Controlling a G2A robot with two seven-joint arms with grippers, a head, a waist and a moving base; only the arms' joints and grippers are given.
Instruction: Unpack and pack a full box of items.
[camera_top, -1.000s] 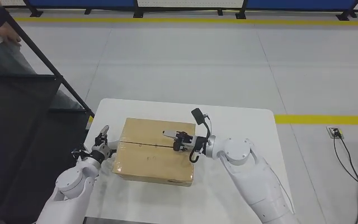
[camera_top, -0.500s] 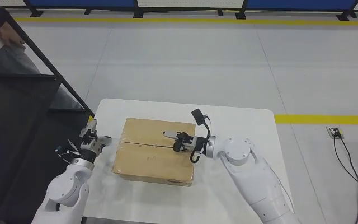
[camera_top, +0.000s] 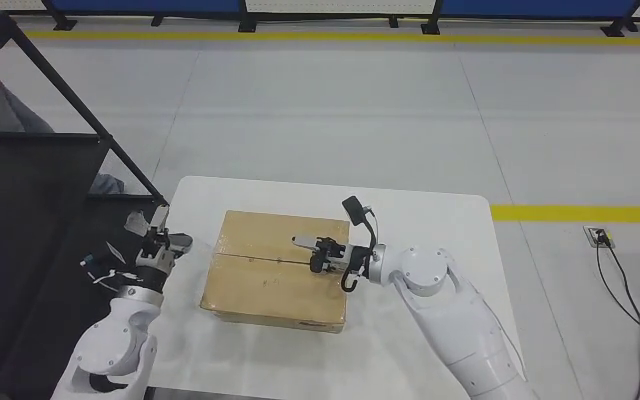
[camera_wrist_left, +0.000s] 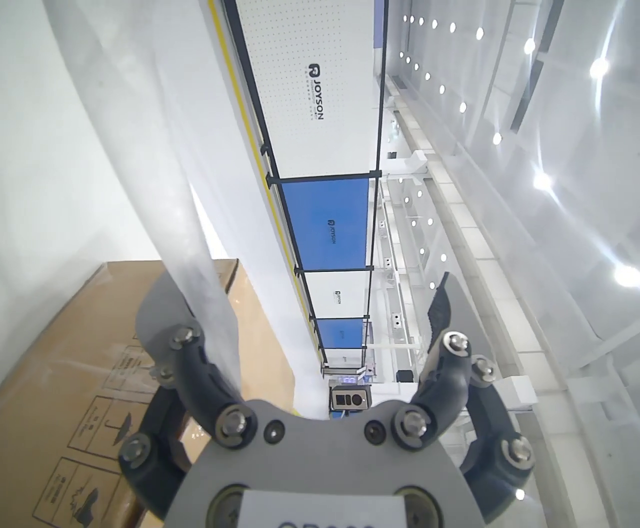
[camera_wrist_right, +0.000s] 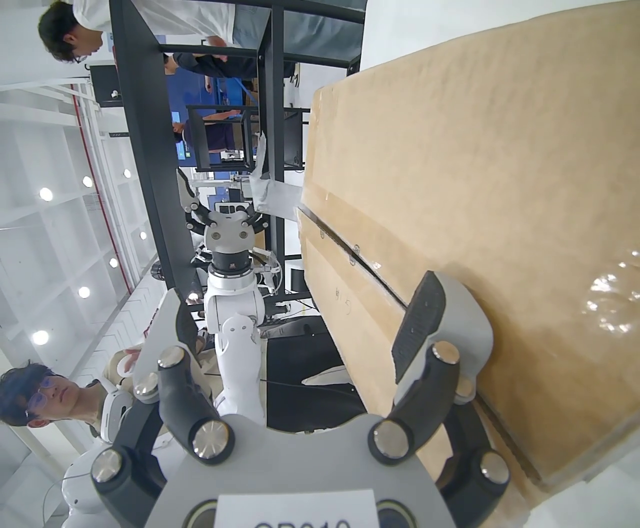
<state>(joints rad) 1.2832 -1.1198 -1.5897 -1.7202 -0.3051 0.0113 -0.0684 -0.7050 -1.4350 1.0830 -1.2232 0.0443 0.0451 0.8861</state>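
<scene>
Our left fingers (camera_wrist_left: 155, 320) are spread apart, with a strip of clear tape (camera_wrist_left: 155, 175) clinging to one of them and running back to the end of the box (camera_top: 275, 270). Our right fingers (camera_wrist_right: 440, 320) are spread too, one lying over the closed box top just beside its seam. The box sits mid-desk (camera_top: 420, 210).

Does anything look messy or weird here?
Yes. A long strip of clear tape is peeled up off the box. It hangs loose in the air and seems stuck to the open left gripper.
</scene>
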